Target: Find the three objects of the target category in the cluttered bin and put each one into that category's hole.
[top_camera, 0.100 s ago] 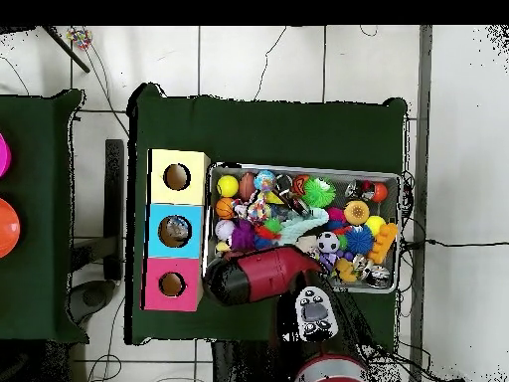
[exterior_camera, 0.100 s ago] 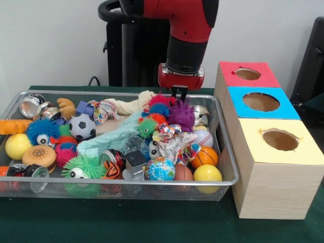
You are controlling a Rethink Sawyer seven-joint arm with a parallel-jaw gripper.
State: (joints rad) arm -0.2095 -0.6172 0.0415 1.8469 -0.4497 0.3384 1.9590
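A wire mesh bin (exterior_camera, 0.100 s ago: 152,183) (top_camera, 0.100 s ago: 303,167) holds several toys. Among them are a soccer ball (exterior_camera, 0.100 s ago: 82,126), basketball (exterior_camera, 0.100 s ago: 204,157), baseball (exterior_camera, 0.100 s ago: 204,137), globe ball (exterior_camera, 0.100 s ago: 159,169), yellow ball (exterior_camera, 0.100 s ago: 207,173), spiky fuzzy creatures and metal tins. My gripper (exterior_camera, 0.100 s ago: 178,93) hangs at the bin's far right part, with its fingers closed on a purple spiky ball (exterior_camera, 0.100 s ago: 181,114). In the overhead view the red arm (top_camera, 0.100 s ago: 263,274) hides the gripper. Beside the bin stands a wooden box with a red hole (exterior_camera, 0.100 s ago: 247,74), a blue hole (exterior_camera, 0.100 s ago: 261,102) and a yellow hole (exterior_camera, 0.100 s ago: 280,139).
Bin and box rest on a green cloth (exterior_camera, 0.100 s ago: 126,223). A pale blue cloth (exterior_camera, 0.100 s ago: 109,139) lies across the bin's middle. A toy burger (exterior_camera, 0.100 s ago: 39,156) and a second yellow ball (exterior_camera, 0.100 s ago: 16,146) sit at the left end. A dark object (exterior_camera, 0.100 s ago: 311,61) stands behind the box.
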